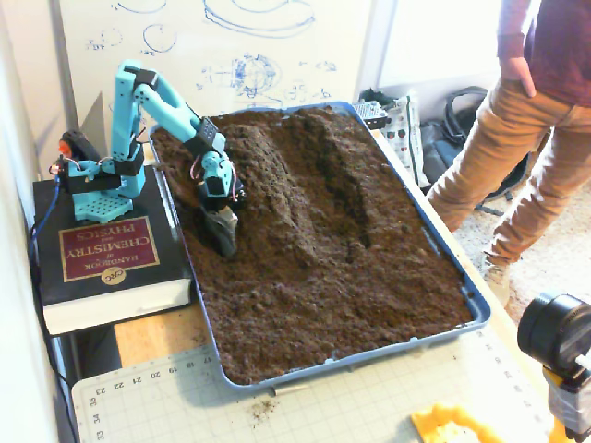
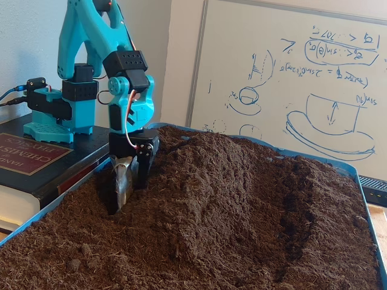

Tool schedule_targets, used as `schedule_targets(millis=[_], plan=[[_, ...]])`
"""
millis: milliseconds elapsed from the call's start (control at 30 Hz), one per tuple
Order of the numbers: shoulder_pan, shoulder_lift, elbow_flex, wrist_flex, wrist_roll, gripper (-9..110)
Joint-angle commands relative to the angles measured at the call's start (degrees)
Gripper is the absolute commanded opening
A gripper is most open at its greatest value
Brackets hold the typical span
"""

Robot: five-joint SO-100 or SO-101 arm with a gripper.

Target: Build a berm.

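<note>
Berm (image 1: 268,189) rises just right of soil-dug gripper (image 1: 222,240)

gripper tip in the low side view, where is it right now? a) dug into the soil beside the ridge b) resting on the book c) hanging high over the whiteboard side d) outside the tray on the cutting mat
a: the gripper has its tip sunk in the soil at the foot of the berm, inside the blue tray.
</note>
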Motion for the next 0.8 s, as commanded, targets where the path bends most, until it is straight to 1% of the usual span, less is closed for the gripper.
schedule_targets(millis=[0, 200, 500, 767], plan=[[-0.79, -2.02, -10.63, -3.43, 0.44, 1], [-1.49, -2.81, -13.36, -3.34, 4.13, 0], [-5.27, -2.02, -16.08, -3.34, 10.11, 0], [-7.12, -2.02, -18.81, -3.34, 11.07, 0]])
